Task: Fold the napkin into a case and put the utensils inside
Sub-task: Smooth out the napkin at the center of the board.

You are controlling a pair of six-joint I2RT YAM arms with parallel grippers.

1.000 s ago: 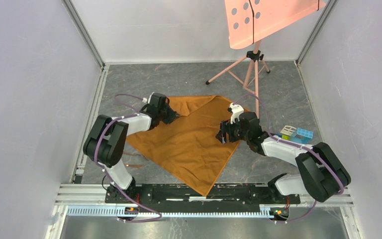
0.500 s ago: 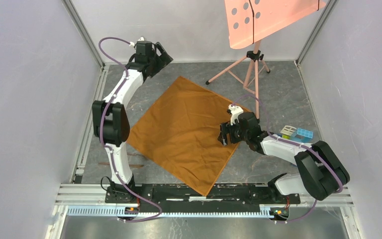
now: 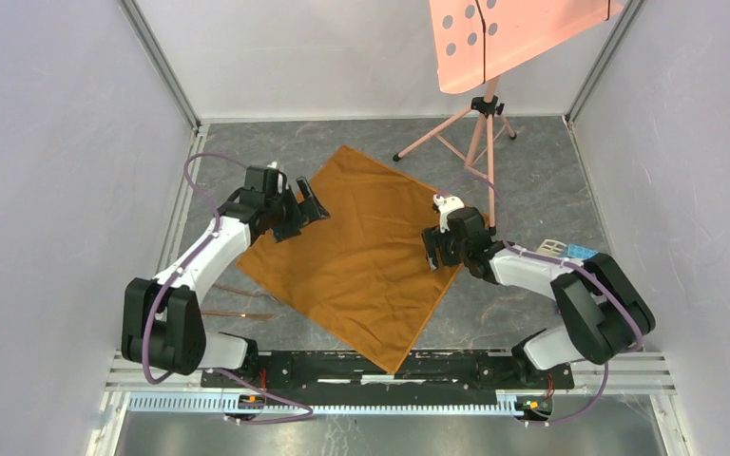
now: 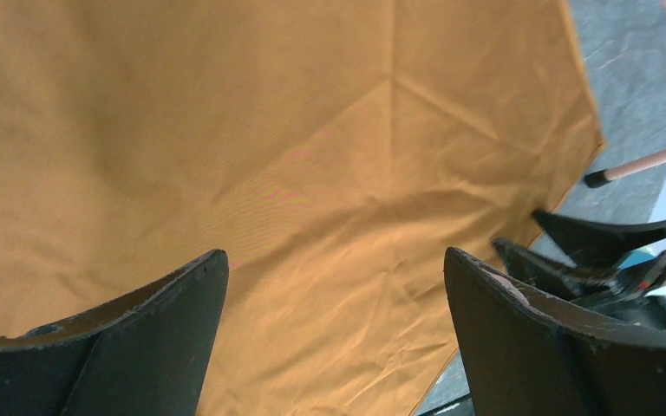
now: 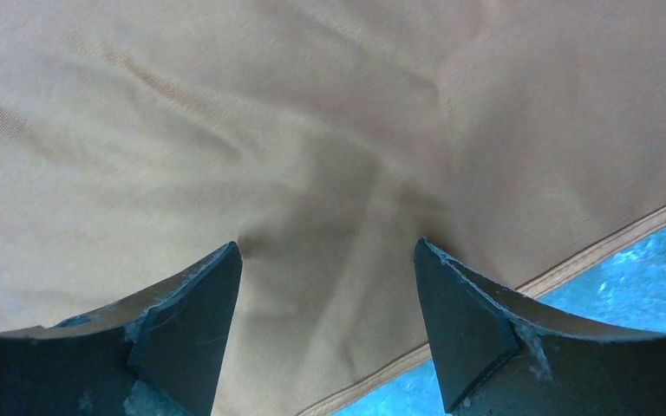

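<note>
The orange-brown napkin (image 3: 361, 256) lies spread flat as a diamond on the grey table, with faint creases showing (image 4: 312, 173). My left gripper (image 3: 309, 211) hovers over its upper left edge, jaws wide open and empty (image 4: 334, 260). My right gripper (image 3: 432, 249) stands open over the napkin's right edge near the hem (image 5: 325, 251), its fingertips (image 5: 217, 277) low at the cloth, where a small pucker shows. Two thin copper utensils (image 3: 238, 302) lie on the table left of the napkin, beside the left arm. No case shape shows.
A salmon-pink perforated panel (image 3: 504, 33) on a tripod (image 3: 483, 133) stands at the back right, one leg foot near the napkin's far edge (image 4: 637, 165). Toy blocks (image 3: 566, 250) sit behind the right arm. Grey walls enclose the table on three sides.
The left gripper opened and let go of the napkin corner after carrying it to the back, unfolding the cloth flat, then drew back over the left edge. The right gripper shifted slightly.
</note>
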